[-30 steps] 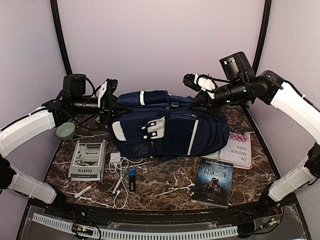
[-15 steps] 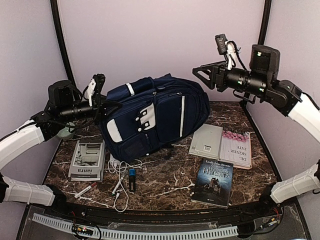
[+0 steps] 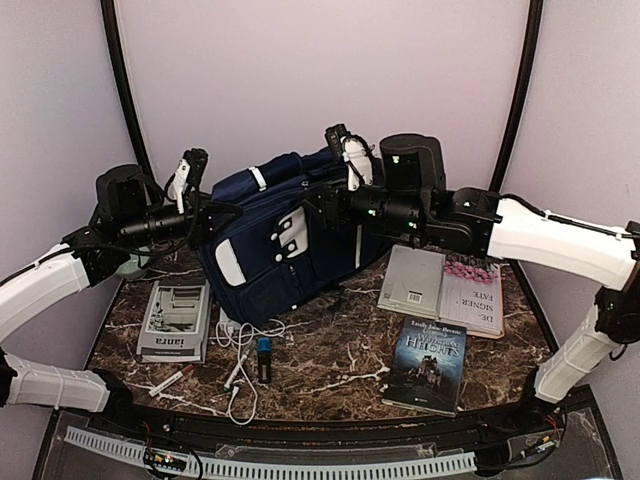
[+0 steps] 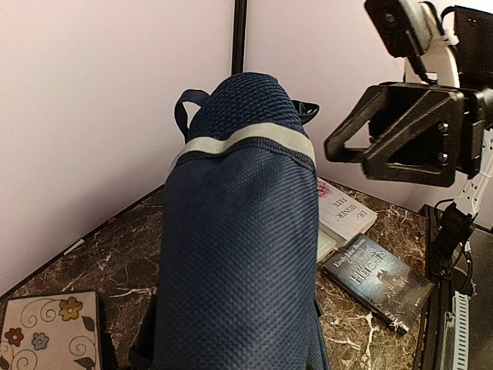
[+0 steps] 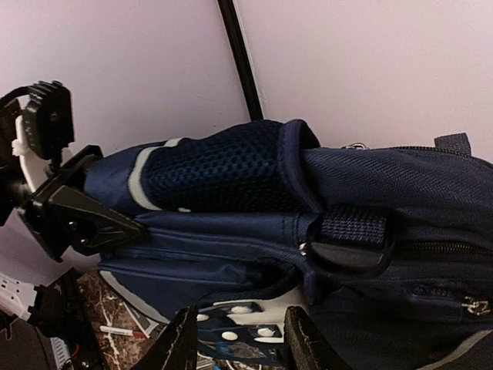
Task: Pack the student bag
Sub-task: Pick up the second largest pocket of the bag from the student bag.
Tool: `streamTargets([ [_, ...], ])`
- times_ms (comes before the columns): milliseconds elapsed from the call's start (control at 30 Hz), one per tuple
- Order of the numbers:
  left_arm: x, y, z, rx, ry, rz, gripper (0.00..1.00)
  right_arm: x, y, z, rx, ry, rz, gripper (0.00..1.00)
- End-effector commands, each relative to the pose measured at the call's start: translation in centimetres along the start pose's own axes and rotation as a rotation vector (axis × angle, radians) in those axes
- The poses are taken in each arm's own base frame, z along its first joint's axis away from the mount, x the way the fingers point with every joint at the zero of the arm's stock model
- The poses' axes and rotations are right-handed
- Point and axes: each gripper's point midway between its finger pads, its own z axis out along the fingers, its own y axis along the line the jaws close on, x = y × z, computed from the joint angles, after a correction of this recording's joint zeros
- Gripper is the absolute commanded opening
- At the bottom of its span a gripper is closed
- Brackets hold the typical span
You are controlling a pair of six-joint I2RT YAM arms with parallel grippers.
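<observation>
My left gripper (image 3: 225, 211) is pinched shut on the top left of the student bag (image 3: 320, 265). The bag stands at the back of the table (image 3: 340, 365), long way across, leaning a bit left, front facing me. My right gripper (image 5: 243, 320) has its fingers apart by the bag's top.

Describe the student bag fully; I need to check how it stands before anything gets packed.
The student bag is a large navy fabric backpack with white trim stripes, a white patch, front pockets and a top handle. It is tilted on its side on the marble-patterned table. The left gripper appears to pinch its side, and the open right gripper hovers at its upper edge.
</observation>
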Motion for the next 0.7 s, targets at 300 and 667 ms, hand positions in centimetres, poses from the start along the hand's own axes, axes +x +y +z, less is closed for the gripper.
streamTargets([
  [300, -5.3, -2.8, -1.7, 0.109, -0.187, 0.091, 0.00, -3.1, -4.6, 1.6, 0.106, -0.092, 0.072, 0.37],
  [667, -5.4, -2.7, -1.6, 0.109, -0.186, 0.100, 0.00, 0.8, -3.8, 2.3, 0.041, -0.027, 0.077, 0.32],
])
